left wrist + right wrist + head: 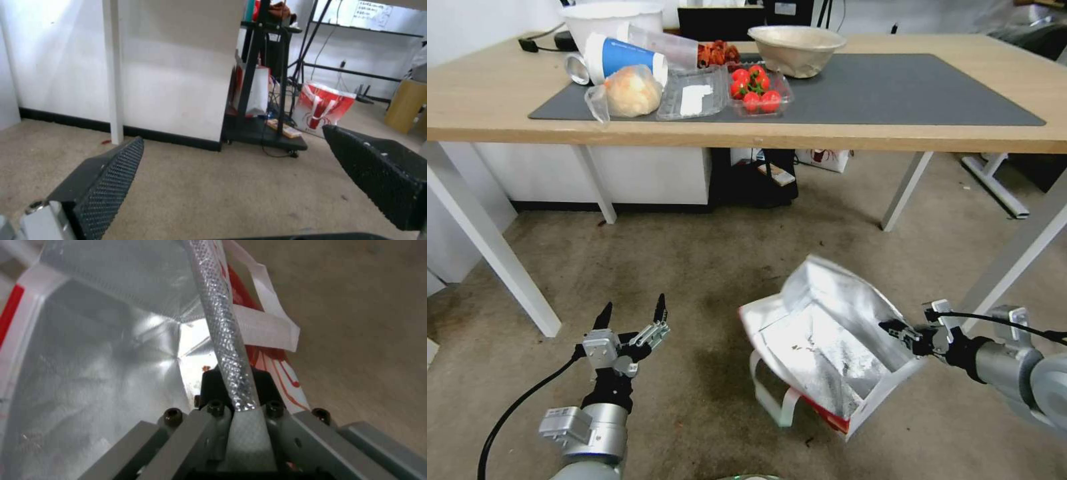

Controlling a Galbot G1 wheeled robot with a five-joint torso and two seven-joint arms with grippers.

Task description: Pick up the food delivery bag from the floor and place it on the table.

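the boxy white-and-red food delivery bag [820, 347] has a crinkly, shiny silver foil lining and matt woven white straps. worn beige carpet floor [694, 267] looks rough and stained. the long light-wood table [894, 133] is smooth, its dark grey mat [907, 93] matt.

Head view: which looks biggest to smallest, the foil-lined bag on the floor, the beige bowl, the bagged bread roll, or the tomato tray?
1. Food delivery bag, though it is nearest the camera.
2. Beige bowl.
3. Bread roll and tomato tray look about alike.
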